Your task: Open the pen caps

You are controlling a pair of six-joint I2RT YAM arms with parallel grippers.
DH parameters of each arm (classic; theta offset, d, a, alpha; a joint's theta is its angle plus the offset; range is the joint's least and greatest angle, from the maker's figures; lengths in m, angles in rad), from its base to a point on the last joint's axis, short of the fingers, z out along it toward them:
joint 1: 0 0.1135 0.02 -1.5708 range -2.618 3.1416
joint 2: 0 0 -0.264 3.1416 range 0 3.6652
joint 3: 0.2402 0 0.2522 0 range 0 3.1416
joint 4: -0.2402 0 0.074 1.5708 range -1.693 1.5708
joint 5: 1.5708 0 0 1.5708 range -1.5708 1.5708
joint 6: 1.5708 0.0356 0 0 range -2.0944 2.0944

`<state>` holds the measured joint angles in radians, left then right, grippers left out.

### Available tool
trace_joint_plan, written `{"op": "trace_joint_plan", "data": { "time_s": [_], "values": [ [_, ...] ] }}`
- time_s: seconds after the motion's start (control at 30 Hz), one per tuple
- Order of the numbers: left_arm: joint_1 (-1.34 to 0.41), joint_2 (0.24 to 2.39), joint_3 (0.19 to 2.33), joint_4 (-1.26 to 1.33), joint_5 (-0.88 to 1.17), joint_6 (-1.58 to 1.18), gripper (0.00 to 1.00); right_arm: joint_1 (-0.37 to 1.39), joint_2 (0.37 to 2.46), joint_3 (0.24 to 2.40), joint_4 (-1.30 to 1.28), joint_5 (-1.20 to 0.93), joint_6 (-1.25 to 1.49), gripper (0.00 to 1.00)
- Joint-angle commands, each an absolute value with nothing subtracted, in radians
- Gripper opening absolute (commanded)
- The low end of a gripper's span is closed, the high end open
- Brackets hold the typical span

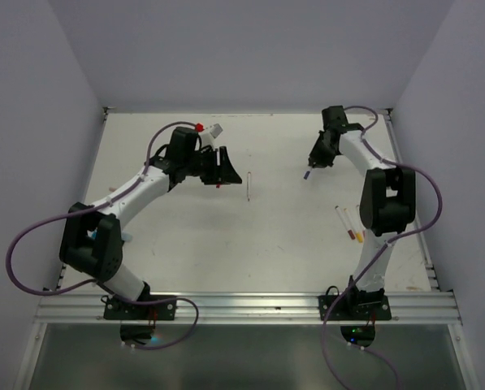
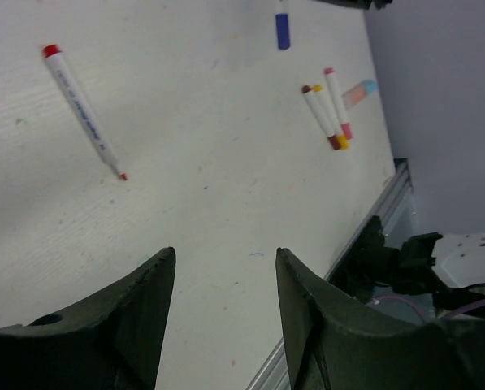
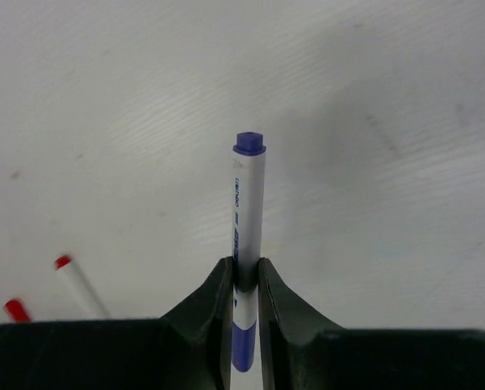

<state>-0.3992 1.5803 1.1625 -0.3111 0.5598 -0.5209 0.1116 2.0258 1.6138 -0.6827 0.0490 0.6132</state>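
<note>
Right wrist view: the right gripper (image 3: 244, 266) is clamped on a thin white plastic pen body (image 3: 247, 211), its stubby blue plastic cap (image 3: 242, 349) lying just palmward of the grip; the left gripper (image 2: 224, 256) stands apart, empty. The cap looks light, rigid and slick; probably best pinched across its sides and pulled straight off.

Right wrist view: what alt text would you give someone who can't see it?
The right end effector clamps a white, blue-ended pen that points away over a pale table. At lower left lie a red-tipped pen and a small red piece, both partly hidden.
</note>
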Motion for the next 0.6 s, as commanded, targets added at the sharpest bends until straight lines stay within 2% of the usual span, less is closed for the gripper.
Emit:
{"op": "trace_joint_plan", "data": {
  "time_s": [0.0, 0.13, 0.3, 0.57],
  "values": [
    [-0.393, 1.575, 1.129, -0.024, 0.805, -0.642, 0.55, 0.205, 1.852, 1.573, -0.640, -0.185, 0.661, 0.00],
    [-0.394, 1.574, 1.071, 0.133, 0.877, -0.774, 0.58, 0.297, 1.766, 1.464, -0.491, -0.346, 0.762, 0.00],
    [-0.402, 1.560, 1.028, 0.201, 0.885, -0.828, 0.54, 0.411, 1.686, 1.373, -0.332, -0.394, 0.880, 0.00],
    [-0.405, 1.534, 0.962, 0.249, 0.876, -0.882, 0.51, 0.449, 1.654, 1.322, -0.226, -0.417, 0.956, 0.00]
  ]
}}
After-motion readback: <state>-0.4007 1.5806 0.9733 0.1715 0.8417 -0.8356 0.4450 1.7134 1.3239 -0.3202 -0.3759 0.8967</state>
